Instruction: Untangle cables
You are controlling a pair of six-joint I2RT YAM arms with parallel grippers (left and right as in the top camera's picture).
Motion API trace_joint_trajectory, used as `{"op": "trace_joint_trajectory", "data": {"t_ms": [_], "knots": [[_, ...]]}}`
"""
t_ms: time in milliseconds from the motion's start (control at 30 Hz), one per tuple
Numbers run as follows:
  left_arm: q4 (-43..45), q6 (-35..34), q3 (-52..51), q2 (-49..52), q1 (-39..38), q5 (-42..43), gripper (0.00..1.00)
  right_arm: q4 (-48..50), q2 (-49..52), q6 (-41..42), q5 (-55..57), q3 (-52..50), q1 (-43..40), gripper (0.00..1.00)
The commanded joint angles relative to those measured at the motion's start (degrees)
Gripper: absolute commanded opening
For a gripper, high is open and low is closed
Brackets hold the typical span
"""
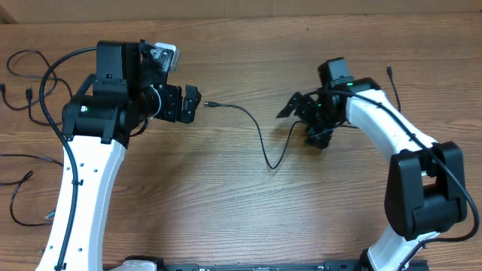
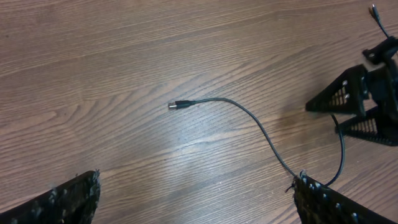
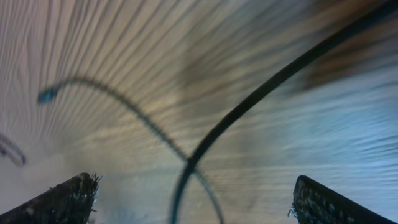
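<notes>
Overhead shows one cable [image 1: 252, 128] lying loose between the left pincer [image 2: 196, 182] and the right pincer [image 3: 196, 186], both wide open and empty. This looks like a regrasp step; next, the right one should probably close on the cable toward its three o'clock end.

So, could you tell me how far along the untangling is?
The middle cable already lies alone. Nothing is in hand: left gripper and right gripper are both open, the right one straddling that cable. Still left: the left-edge cables, which cross each other.
</notes>
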Motion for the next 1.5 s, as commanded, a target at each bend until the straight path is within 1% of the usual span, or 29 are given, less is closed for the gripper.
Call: {"op": "trace_joint_trajectory", "data": {"t_ms": [0,33,67,100,133,467,633,767,800,833,867,967,1000,1033,1133,1200,1333,1467], "knots": [[-0.04,1.16,0.94,-0.92,-0.39,-0.28,0.99,0.52,-0.74,1.14,-1.49,-0.15,2.64,1.0],[-0.13,1.14,0.94,-0.92,-0.39,-0.28,1.0,0.57,-0.74,1.53,-0.81,-0.15,3.23,0.98],[-0.22,1.14,0.94,-0.92,-0.39,-0.28,0.99,0.59,-0.74,2.47,0.48,-0.15,3.91,0.86],[-0.48,1.14,0.94,-0.92,-0.39,-0.28,0.99,0.76,-0.74,3.56,2.47,-0.15,4.63,0.26],[-0.61,1.14,0.94,-0.92,-0.39,-0.31,1.0,0.76,-0.72,4.09,3.39,-0.15,4.81,0.04],[-1.03,1.16,0.94,-0.83,-0.39,-0.31,1.0,0.79,-0.74,3.48,6.45,-0.15,4.83,0.04],[-1.05,1.16,0.94,-0.63,-0.39,-1.31,1.0,1.77,-0.74,-4.42,6.43,2.1,4.17,0.04],[-1.03,1.2,0.94,-0.63,-0.37,-2.91,1.0,-1.51,-0.74,-9.88,6.47,11.15,2.01,0.04],[-1.05,1.86,0.94,-0.61,-0.37,-2.86,1.0,-3.3,-0.74,-11.65,6.49,15.93,0.98,0.04],[-1.07,2.29,0.94,-0.61,-0.37,-2.86,1.0,-4.24,-0.74,-12.55,6.58,18.58,0.48,0.04],[-1.14,4.07,0.94,-0.61,-0.37,-2.69,1.0,-6.03,-0.74,-14.62,6.45,25.46,-0.46,0.04],[-1.51,8.15,0.94,-0.52,-0.37,-1.27,1.0,-7.69,-0.74,-15.58,6.4,35.21,-0.81,0.04],[-1.77,11.61,0.94,-0.39,-0.35,0.55,0.99,-7.63,-0.74,-15.52,6.32,41.13,-0.72,0.04],[-1.77,13.03,0.94,-0.28,-0.35,1.03,1.0,-7.3,-0.74,-15.45,6.12,43.85,-0.5,0.04],[-0.79,13.92,0.94,-0.04,0.09,0.94,1.0,-4.28,-0.74,-13.25,5.73,49.11,0.66,0.04],[0.44,13.4,0.94,0.13,1.05,0.98,0.99,-0.55,-0.74,-11.74,5.29,50.12,1.75,0.04],[2.78,8.5,0.94,0.15,4.52,0.98,1.0,7.5,0.02,-8.0,4.44,50.07,4.22,0.04],[2.97,3.5,0.94,0.15,8.63,0.98,1.0,15.15,3.26,-4.5,2.08,50.07,6.8,0.04]]}}
